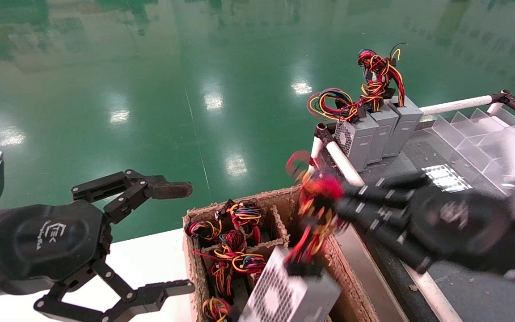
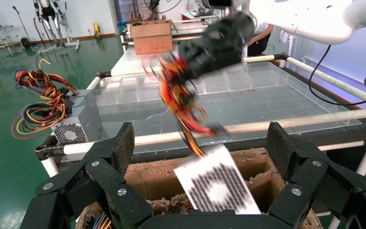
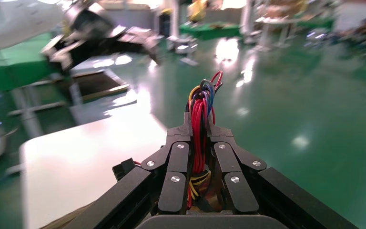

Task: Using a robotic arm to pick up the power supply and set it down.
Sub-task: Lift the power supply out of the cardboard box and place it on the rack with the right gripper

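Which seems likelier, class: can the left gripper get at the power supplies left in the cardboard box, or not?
Probably not yet: the left gripper is open beside the cardboard box, but the power supply hanging from the right gripper covers part of the opening.

Wire-crammed carton blocks lower centre; three grey units crowd the rail at upper right; white surface lower left lies open.

Left claw: black, with a hexagonal palm bearing a white logo, two long jointed linkage fingers fixed by silver screws, and dark textured pads at the tips; silver-grey boxy wrist behind the palm. Right claw: same black linkage build, round-marked palm, white arm shell with a black cable alongside.
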Motion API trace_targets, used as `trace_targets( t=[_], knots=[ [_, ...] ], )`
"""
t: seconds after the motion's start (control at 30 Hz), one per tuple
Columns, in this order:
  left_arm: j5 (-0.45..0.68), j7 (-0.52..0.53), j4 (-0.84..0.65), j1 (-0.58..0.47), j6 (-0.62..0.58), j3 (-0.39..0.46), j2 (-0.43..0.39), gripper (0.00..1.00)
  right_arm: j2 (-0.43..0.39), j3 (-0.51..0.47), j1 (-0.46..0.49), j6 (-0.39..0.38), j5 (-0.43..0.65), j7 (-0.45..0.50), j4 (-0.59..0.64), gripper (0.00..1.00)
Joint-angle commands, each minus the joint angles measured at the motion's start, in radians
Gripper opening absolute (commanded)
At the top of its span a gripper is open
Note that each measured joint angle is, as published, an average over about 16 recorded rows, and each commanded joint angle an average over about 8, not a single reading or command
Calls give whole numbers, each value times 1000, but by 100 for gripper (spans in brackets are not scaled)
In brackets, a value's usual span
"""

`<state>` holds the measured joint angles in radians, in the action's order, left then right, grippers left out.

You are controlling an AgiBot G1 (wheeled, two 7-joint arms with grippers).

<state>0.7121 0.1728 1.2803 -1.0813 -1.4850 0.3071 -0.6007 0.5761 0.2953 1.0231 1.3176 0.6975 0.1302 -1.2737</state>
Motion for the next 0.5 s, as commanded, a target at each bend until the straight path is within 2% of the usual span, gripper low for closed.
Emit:
trace_targets(
  t=[0.03, 0.23, 0.5],
  knots=[
    [0, 0, 0, 0, 0, 0, 0, 100, -11, -24, 2, -15, -21, -9, 9, 0],
    [0, 0, 0, 0, 0, 0, 0, 100, -45, -70, 48, -38, -12, -70, 79, 0],
    [0, 0, 0, 0, 0, 1, 0, 100, -100, -100, 120, -79, 69, -173, 213, 0]
  ],
)
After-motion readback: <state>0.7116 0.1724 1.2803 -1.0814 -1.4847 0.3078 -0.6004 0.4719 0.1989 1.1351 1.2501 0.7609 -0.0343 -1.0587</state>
